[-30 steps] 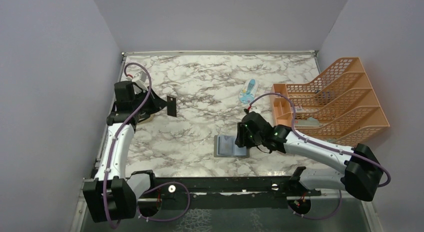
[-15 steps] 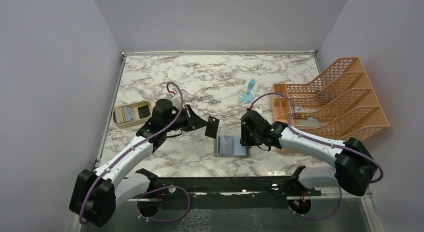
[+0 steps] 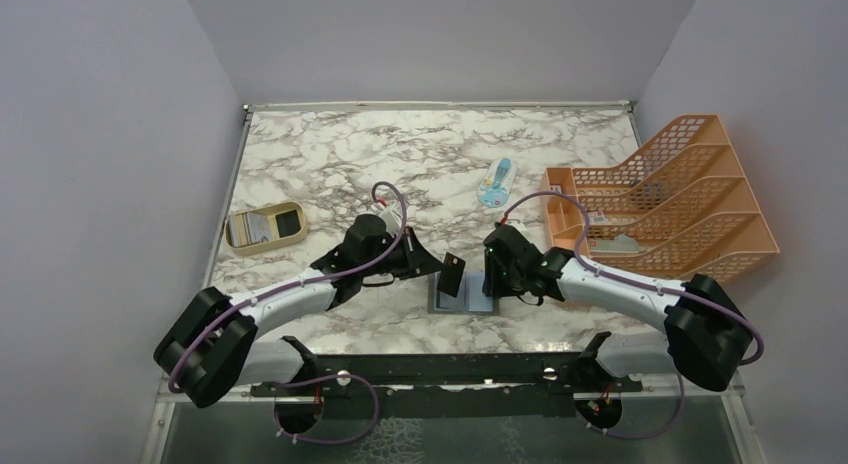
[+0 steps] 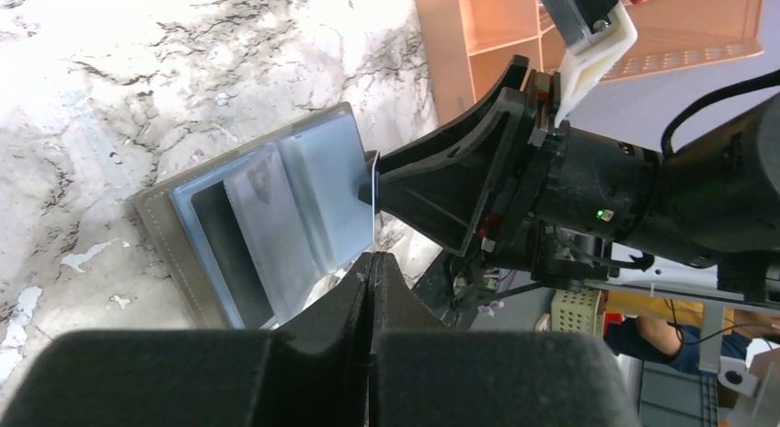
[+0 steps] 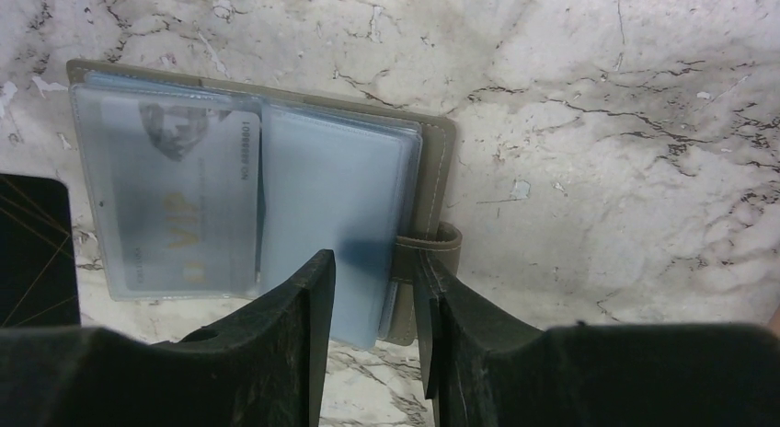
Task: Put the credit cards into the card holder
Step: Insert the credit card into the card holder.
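While clamped, left pincer [image 4: 372, 261] on card [image 4: 374, 204].

Card holder [image 3: 472, 303] lies between left gripper [image 3: 437, 267] and right gripper [image 3: 492, 283]; tray [image 3: 263, 248] far left.

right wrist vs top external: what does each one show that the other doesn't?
Only right wrist: the print on the pale card sitting in the card holder, and the holder's tab clasp at the fingertips of the right hand. Only top external: the left hand pinching the dark card, the tan tray with cards in it, the orange rack, the blue-and-white packet. Both: the open card holder on the marble table, the dark card close beside it.
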Controlling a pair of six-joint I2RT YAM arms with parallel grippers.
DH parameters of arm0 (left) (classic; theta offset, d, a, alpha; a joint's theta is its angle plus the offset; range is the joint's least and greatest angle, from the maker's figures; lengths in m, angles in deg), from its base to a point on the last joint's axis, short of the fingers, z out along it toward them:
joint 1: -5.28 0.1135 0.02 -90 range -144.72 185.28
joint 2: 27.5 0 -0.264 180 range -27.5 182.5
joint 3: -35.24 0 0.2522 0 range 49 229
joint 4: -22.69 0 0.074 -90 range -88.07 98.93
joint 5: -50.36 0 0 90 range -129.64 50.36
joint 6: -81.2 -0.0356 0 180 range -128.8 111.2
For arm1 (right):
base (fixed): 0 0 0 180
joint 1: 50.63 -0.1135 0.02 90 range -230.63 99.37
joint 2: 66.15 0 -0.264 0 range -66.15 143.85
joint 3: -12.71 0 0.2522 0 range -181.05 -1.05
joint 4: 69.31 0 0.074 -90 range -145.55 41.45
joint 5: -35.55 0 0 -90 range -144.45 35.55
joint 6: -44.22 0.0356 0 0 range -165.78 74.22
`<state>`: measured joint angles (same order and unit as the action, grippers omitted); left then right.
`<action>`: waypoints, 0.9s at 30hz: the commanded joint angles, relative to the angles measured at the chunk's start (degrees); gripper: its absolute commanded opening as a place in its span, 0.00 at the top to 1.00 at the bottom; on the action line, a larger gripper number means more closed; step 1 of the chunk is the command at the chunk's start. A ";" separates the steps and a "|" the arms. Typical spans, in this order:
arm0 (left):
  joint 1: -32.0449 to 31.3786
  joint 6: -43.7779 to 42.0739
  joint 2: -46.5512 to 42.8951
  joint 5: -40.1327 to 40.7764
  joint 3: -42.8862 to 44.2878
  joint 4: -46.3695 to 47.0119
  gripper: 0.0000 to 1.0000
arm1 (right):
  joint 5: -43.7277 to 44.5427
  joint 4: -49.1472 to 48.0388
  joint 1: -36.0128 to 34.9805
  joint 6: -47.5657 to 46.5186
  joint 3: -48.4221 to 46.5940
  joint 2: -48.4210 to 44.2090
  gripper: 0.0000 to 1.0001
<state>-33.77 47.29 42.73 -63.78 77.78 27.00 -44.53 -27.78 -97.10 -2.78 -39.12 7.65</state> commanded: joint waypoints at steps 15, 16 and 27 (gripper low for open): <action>-3.49 3.72 9.55 3.49 -5.27 13.63 1.00 | -3.38 -5.41 0.42 0.68 3.99 0.91 0.67; -3.49 3.83 9.75 3.56 -5.40 13.85 1.00 | -3.47 -5.46 0.42 0.75 4.05 0.98 0.67; -3.75 6.07 13.34 3.56 -5.83 17.12 1.00 | -3.80 -5.58 0.42 0.77 4.34 0.47 0.68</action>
<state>-36.96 52.45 55.04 -61.29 72.69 40.61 -46.85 -32.53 -96.73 -2.52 -35.90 8.30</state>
